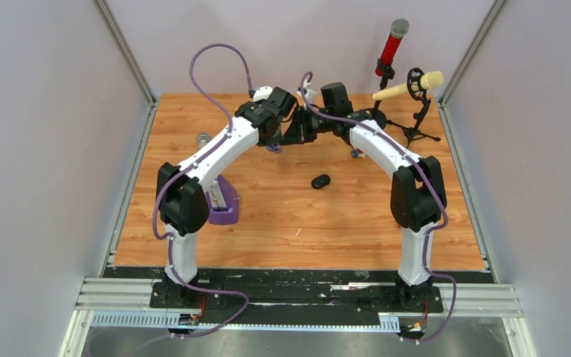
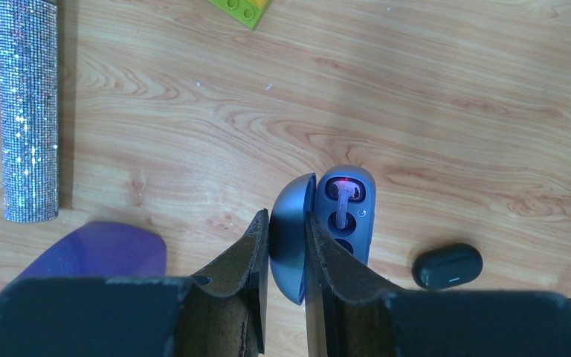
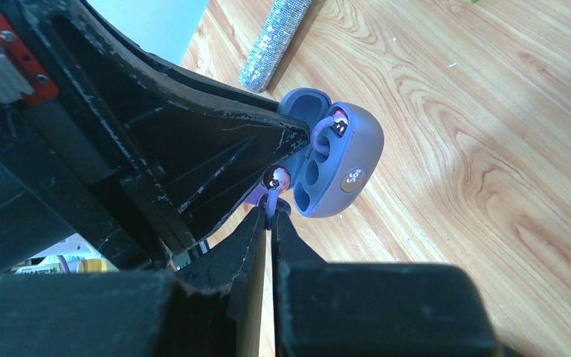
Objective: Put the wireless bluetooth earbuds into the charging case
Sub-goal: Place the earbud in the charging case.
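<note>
Left arm [image 1: 219, 152] arched — fingers [image 2: 249, 253] clamping case [image 2: 346, 216].

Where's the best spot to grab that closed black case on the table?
Across the black case at its narrow middle, coming straight down from above: it lies flat and shut on the table, an oblong pebble, so its long sides probably offer the steadiest hold.

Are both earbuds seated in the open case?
No: one earbud sits in the case; the right hand pinches the second earbud outside it.

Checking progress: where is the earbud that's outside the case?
Right wrist view: the purple earbud sits pinched in the right gripper, just left of the open charging case.
</note>
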